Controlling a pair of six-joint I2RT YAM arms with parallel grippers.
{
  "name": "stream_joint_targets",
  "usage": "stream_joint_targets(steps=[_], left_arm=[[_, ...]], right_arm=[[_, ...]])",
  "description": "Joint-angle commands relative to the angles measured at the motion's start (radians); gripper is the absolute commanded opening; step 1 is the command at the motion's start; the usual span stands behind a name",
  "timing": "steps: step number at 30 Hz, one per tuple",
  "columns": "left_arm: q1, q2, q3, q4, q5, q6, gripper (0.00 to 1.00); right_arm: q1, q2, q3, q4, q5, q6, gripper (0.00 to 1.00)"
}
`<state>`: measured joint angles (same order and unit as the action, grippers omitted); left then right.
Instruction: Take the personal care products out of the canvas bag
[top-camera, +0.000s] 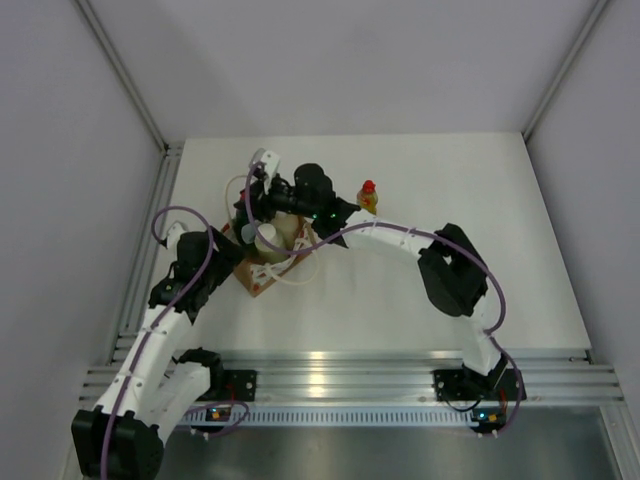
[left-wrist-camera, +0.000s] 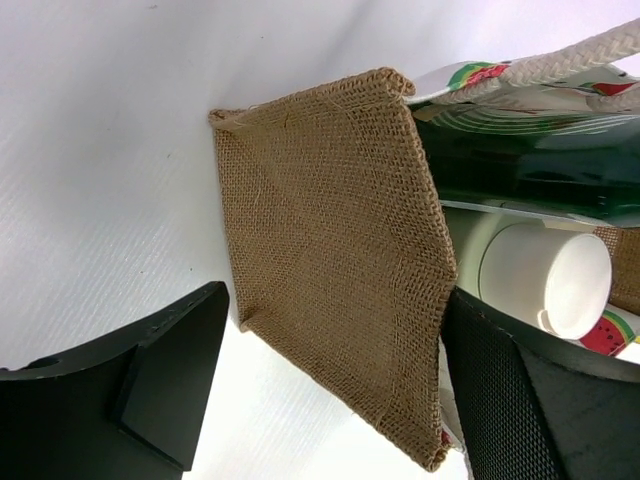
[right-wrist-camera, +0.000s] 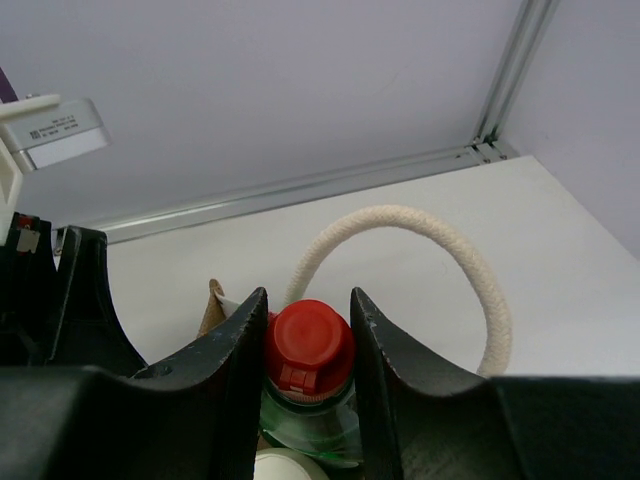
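The canvas bag (top-camera: 258, 274) stands left of the table's middle, its burlap side (left-wrist-camera: 330, 260) filling the left wrist view. My left gripper (left-wrist-camera: 335, 345) is open and straddles that side wall, one finger outside and one by the white-capped cream bottle (left-wrist-camera: 545, 280) inside. Beside it in the bag lies the dark green bottle (left-wrist-camera: 530, 175). My right gripper (right-wrist-camera: 307, 302) is shut on the green bottle's red cap (right-wrist-camera: 308, 345), with a white rope handle (right-wrist-camera: 470, 250) looping behind it. The yellow bottle with a red cap (top-camera: 368, 198) stands upright on the table right of the bag.
Grey walls enclose the white table (top-camera: 480, 200) on three sides, with a metal rail (top-camera: 140, 290) along its left edge. The right arm's elbow (top-camera: 450, 270) hangs over the table's right half.
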<state>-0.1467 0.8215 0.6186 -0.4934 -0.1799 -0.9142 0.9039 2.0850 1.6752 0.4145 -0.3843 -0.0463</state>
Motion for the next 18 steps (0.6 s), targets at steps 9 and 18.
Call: stream_joint_targets(steps=[9,18], left_arm=[[-0.001,-0.035,-0.010,0.023,0.005,0.006,0.90],[-0.001,-0.038,-0.008,0.024,0.008,0.005,0.91]], right_arm=[[0.038,-0.201,0.181,-0.058,0.061,-0.041,0.00],[0.040,-0.272,0.247,-0.167,0.101,-0.082,0.00]])
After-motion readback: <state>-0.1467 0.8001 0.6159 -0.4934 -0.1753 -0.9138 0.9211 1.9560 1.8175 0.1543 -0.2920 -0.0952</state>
